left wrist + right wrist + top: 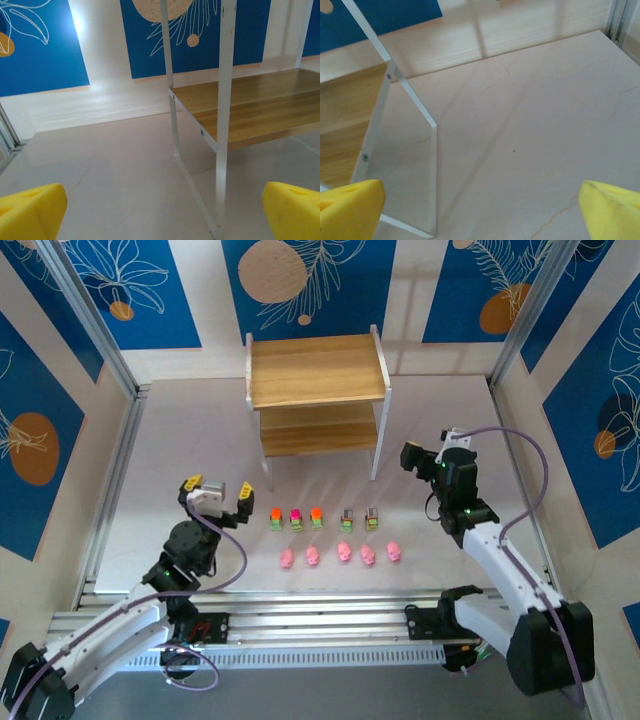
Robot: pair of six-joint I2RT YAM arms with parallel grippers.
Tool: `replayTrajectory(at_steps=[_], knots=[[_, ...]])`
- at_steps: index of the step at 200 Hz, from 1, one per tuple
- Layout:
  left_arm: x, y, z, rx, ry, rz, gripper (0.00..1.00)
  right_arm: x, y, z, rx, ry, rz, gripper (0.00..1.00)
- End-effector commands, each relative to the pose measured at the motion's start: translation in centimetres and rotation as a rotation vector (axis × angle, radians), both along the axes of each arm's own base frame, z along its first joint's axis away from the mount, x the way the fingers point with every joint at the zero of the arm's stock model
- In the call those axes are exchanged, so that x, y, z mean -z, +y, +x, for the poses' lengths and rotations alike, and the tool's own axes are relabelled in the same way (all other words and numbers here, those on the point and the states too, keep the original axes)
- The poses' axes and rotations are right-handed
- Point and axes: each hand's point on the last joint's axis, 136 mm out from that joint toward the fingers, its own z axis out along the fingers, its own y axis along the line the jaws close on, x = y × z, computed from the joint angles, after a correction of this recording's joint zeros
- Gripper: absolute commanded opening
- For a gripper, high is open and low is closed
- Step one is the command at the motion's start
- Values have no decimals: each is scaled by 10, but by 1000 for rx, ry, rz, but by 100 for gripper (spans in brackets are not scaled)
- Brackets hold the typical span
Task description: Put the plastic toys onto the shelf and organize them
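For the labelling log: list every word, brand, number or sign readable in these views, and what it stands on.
No text can be read.
On the blue wall panels: only white leaf outlines and orange circles.
On the shelf: bare wood, no label.
On the plastic toys: too small to tell any print.

Blue wall panels with white leaf outlines and orange discs around a pale tabletop

Far centre of table: shelf. Near of it, row of five blocky toys, left to right; nearer still, parallel row of five rounded toys. Left gripper just left of blocky row; right gripper right of shelf.
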Motion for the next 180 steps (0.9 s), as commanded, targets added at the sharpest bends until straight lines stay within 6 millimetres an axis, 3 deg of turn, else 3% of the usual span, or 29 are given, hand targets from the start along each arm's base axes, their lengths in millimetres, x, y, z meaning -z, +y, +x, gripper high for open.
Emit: replayTrajectory(at_steps=[1,66,124,180], knots=[[17,0,-6,3,117,-11,100,2,3,-15,-5,43,31,99],[43,-12,-24,56,211,-9,100,-8,41,-49,-118,39,-78,99],[46,-20,-23,77,241,-12,100,22,72,-88,-221,121,-114,99],[49,-23,-25,95,265,1,100,60,86,-126,-258,218,-138,97]])
